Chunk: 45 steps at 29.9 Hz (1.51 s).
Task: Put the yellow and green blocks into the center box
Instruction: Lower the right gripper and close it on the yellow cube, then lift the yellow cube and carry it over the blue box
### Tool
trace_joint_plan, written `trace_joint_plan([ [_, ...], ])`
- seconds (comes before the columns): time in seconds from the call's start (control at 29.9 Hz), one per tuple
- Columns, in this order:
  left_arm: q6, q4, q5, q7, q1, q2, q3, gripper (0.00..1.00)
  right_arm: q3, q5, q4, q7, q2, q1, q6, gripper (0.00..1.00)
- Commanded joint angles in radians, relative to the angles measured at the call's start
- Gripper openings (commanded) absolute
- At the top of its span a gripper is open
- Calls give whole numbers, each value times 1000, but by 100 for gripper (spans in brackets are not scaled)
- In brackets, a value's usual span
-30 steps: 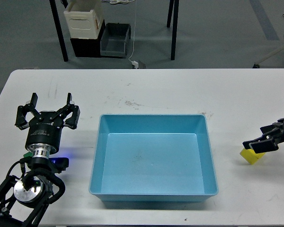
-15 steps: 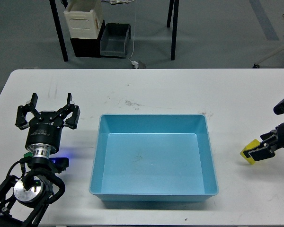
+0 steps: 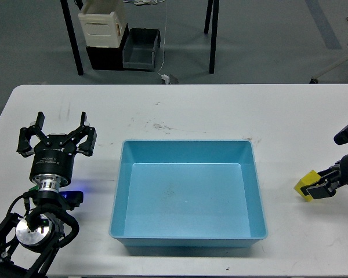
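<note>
The blue box (image 3: 252, 174) stands open and empty in the middle of the white table. A yellow block (image 3: 304, 183) rests on the table to the right of the box. My right gripper (image 3: 318, 187) comes in from the right edge with its fingers closed against the block's right part. My left gripper (image 3: 58, 138) points level toward the table's far edge, left of the box, its fingers spread and empty. A sliver of the green block (image 3: 31, 189) shows behind my left wrist, mostly hidden by the arm.
The white table (image 3: 185, 110) runs to both sides of the view. Beyond its far edge, on the floor, are table legs, a white and black crate stack (image 3: 104, 35) and a grey bin (image 3: 141, 49).
My right gripper has dropped from above the yellow block to its level and drawn slightly right. The block has stayed in place. My left arm has barely moved.
</note>
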<state>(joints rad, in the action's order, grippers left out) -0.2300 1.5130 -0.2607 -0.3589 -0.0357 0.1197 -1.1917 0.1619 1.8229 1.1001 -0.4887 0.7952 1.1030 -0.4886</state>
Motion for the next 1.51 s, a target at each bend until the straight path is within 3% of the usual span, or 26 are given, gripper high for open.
trace_joint_plan([
  [0.0,0,0,-2,0,0,0,0,100,5,-1,-13,0,1,0,0,34],
  [0.13,0,0,0,0,0,0,0,100,-7,-1,-26,0,-1,4,0,16],
  [0.37,0,0,0,0,0,1,0,100,-73,-11,-79,0,9,95,0,0],
  [0.6,0,0,-2,2,3,5,-12,100,-139,-13,-8,0,18,305,0,0],
  [1.04,-3,3,-3,0,3,6,-31,100,-35,-2,434,0,-42,606,0,0],
  [1.24,-3,1,-3,0,3,5,-45,100,106,33,425,0,-220,610,0,0],
  [1.47,-3,1,-5,0,5,3,-72,100,156,38,284,0,-396,519,0,1],
])
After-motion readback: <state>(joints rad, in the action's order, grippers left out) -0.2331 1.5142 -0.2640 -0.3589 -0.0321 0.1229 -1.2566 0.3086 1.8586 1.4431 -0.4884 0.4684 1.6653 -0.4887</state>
